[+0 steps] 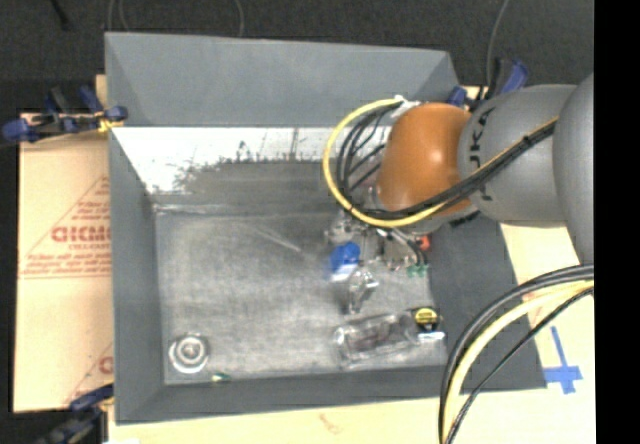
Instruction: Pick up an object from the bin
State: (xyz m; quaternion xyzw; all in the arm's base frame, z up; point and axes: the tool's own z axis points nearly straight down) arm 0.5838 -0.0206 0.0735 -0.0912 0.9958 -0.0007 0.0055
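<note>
A small blue object [345, 258] sits just past the middle of the bin [230, 282] floor, toward 3 o'clock. It lies right against the metal parts of the end effector [358, 290], which reaches down onto the floor at its 5 o'clock side. Whether the blue object is gripped or only beside the tool cannot be told, nor whether the end effector is open or closed.

Toward 5 o'clock from the end effector, near the bin's front wall, lies a clear plastic packet [375, 337] with something dark inside. A small yellow-and-black item [428, 316] is just beside the packet's right end, at about 4 o'clock from the end effector. A bit of red [421, 242] shows at 2 o'clock from the blue object, too small to identify.

Well apart from all these, in the floor's 7 o'clock corner, rests a round silvery thing [188, 352].

Above the end effector, at 1 o'clock, are the wrist's orange cover [425, 157] and a loop of yellow and black cables [340, 167]. The grey arm [540, 157] comes in from 3 o'clock.
</note>
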